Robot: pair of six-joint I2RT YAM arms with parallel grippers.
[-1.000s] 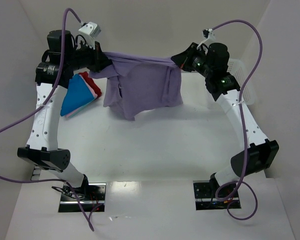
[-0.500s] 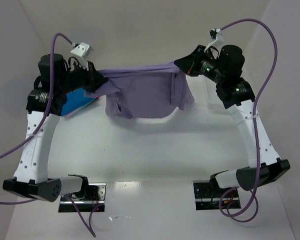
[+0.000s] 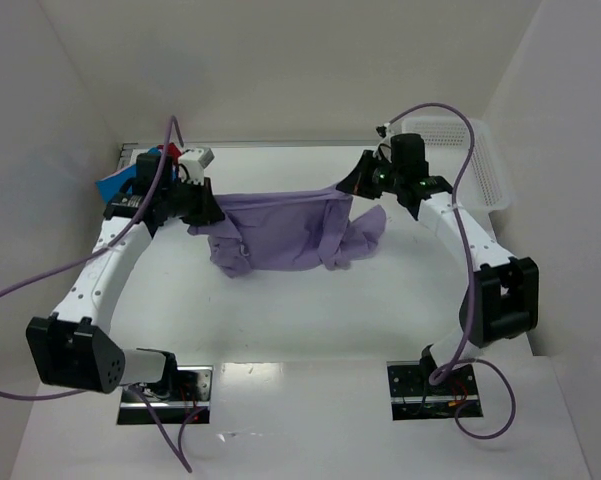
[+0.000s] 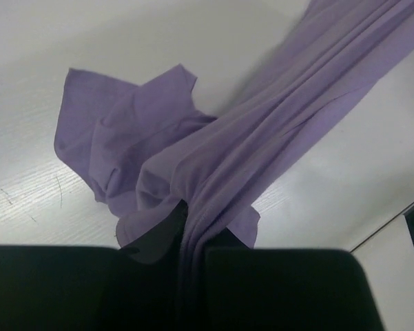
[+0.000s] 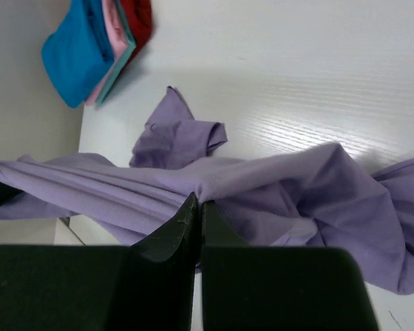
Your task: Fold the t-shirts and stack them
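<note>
Overhead, we see the lavender t-shirt strung between our left end effector and our right end effector. Its upper edge is pulled taut from one to the other, and the rest sags below them onto the tabletop. The folded t-shirts lie just behind the left end effector, and the basket sits beyond the right one.

From the left wrist, the left end effector is clamped on a gathered rope of the lavender t-shirt that runs away from it. A loose flap lies on the tabletop off to its side.

From the right wrist, the right end effector is pressed together on a pinch of the same shirt, with the folded t-shirts well ahead of it.

We judge the shirt light, limp and quick to bunch, holding no shape unless tensioned. Taking it at two corners of one edge, rather than by mid-cloth gathers, should let it lie flat.
</note>
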